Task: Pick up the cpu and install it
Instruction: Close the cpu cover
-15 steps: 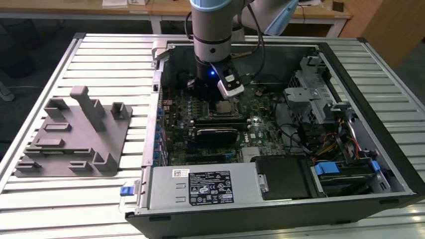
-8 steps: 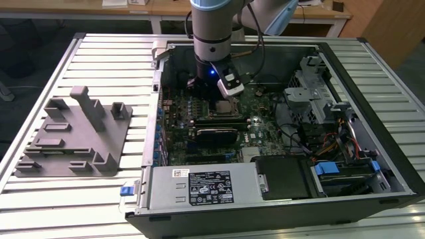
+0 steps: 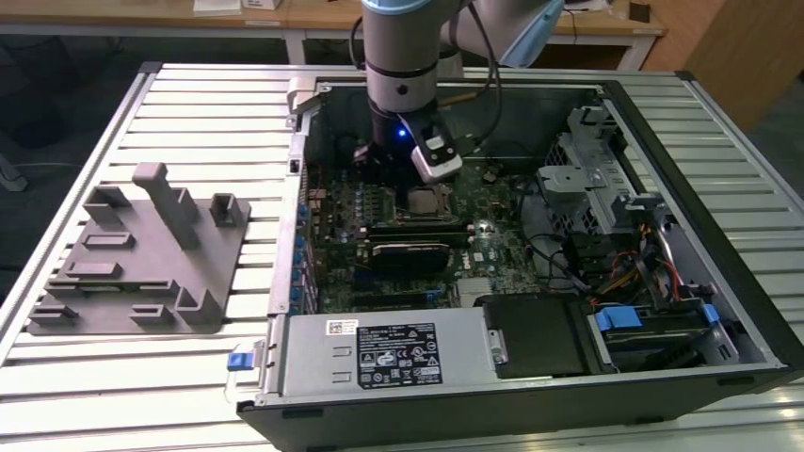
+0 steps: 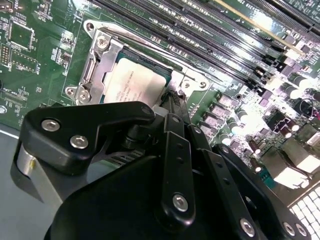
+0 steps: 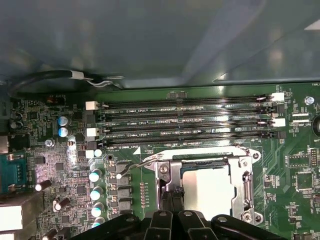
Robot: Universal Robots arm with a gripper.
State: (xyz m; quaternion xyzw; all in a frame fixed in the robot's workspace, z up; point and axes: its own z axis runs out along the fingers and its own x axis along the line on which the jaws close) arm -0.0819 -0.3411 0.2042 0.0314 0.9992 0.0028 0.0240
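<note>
The cpu lies flat in its socket on the green motherboard inside the open computer case, silver-grey top facing up. Both wrist views show it framed by the socket's metal bracket: cpu, cpu. My gripper hangs from the arm just above the socket. Its black fingers meet at the socket's edge beside the chip in both wrist views, gripper and gripper, shut with nothing visible between them. A thin socket lever sticks out beside the bracket.
Memory slots run alongside the socket, and capacitors stand near it. A black block sits below the socket, a power supply at the case front, a drive cage at the exterior view's right. A grey fixture tray lies outside the case.
</note>
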